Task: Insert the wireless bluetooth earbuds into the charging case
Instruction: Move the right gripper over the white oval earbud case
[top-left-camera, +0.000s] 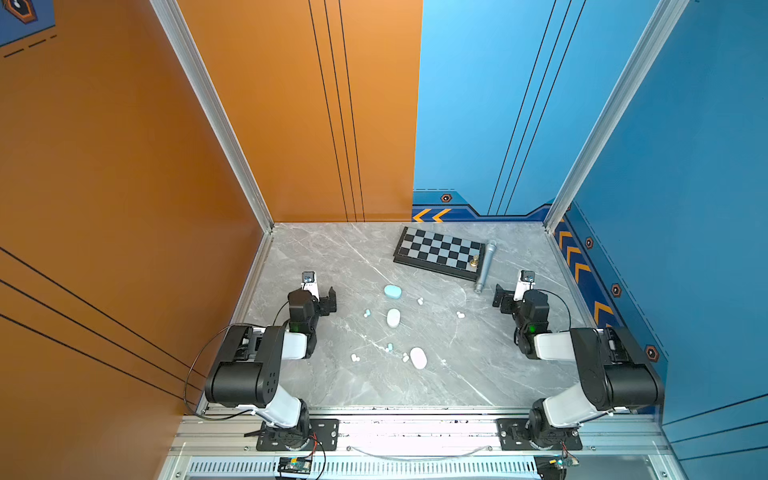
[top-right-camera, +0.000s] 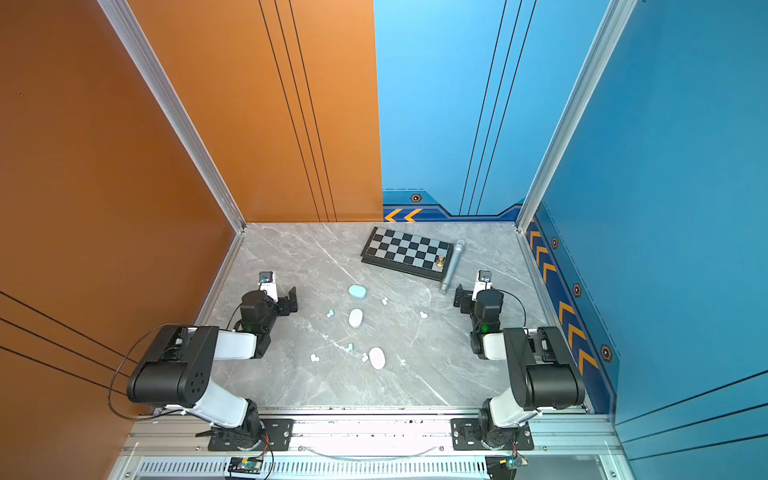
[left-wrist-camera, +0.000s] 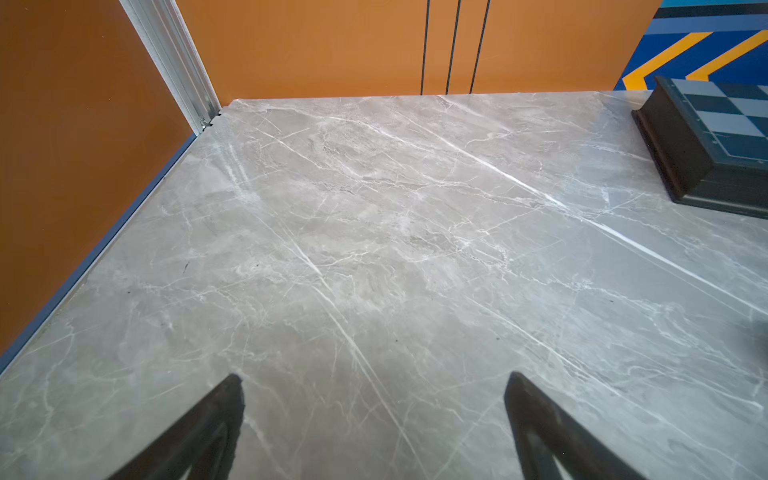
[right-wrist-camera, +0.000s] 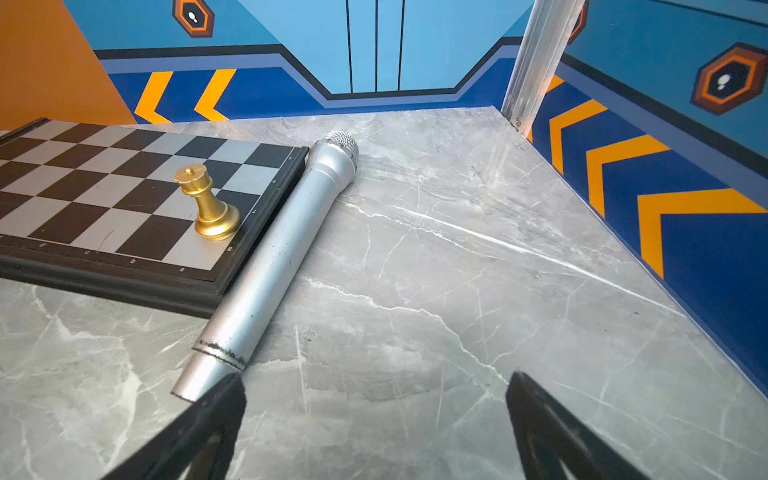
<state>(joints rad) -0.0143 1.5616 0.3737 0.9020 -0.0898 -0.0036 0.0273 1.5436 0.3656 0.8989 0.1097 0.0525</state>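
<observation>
— Left gripper (left-wrist-camera: 374, 378) is spread wide on my feed, nothing between its fingers, just bare marble table (left-wrist-camera: 374, 232) below. Right gripper (right-wrist-camera: 376, 376) same deal: jaws far apart, empty, one fingertip right by the tail of the silver microphone (right-wrist-camera: 266, 266). Can't tell if it touches.

— ok, and where are the earbuds (top-left-camera: 367, 313)?

— All loose on the table, none in a case. In both top views they're scattered across the lower middle of the frame, between the two arms. Two light blue, four white as far as I can count. One blue sits just left of the upper white case (top-left-camera: 393, 318). The other blue is lower down, left of the lower white case (top-left-camera: 418, 358), which has a white bud just beside its left edge. Light blue case (top-left-camera: 392, 291) is above those. All three cases look closed from up there.

— anything else?

— Chessboard (top-left-camera: 436, 251) right of centre, gold chess piece (top-left-camera: 474, 262) on its corner, the mic lying along its right edge.
</observation>
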